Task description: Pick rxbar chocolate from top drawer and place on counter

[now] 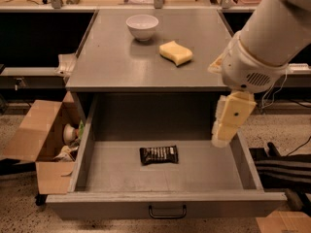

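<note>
The rxbar chocolate (pixel 159 154), a dark wrapper with white lettering, lies flat near the middle of the open top drawer (pixel 165 205). The drawer is pulled fully out below the grey counter (pixel 116 62), with its small dark handle at the front centre. My gripper (pixel 221 141) hangs from the white arm at the right side of the drawer, above its floor, to the right of the bar and apart from it. It holds nothing that I can see.
A white bowl (pixel 142 26) and a yellow sponge (pixel 176 52) sit on the counter. A brown cardboard box (pixel 43 144) with items in it stands at the left of the drawer. Dark cables lie on the floor at the right.
</note>
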Motion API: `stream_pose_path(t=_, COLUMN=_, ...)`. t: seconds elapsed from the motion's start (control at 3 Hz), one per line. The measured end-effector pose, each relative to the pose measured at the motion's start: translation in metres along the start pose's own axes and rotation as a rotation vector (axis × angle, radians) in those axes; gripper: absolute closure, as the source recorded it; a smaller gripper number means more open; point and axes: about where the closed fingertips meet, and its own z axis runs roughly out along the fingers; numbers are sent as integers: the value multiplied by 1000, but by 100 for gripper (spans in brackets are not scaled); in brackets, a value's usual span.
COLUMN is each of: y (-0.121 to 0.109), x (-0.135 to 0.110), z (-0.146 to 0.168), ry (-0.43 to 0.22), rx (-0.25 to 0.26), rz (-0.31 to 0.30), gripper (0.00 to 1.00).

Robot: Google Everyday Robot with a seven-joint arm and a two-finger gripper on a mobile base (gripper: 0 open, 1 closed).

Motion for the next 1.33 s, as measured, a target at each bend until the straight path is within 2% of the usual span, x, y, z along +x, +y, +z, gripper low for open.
stream_pose_path(t=0.33, y=9, x=-32, z=16, ry=-55, rx=-48, rz=1, gripper=0)
stream_pose_path(t=0.67, y=9, x=-32, z=17, ry=-54, rx=-50, rz=2, gripper=0)
stream_pose_path(t=1.0, y=13, x=-30, z=44, ry=-3, rx=-66, rz=-41, gripper=0)
stream_pose_path(t=1.33, y=18, x=-21, z=90, ry=16, rx=-96, rz=-81, gripper=0)
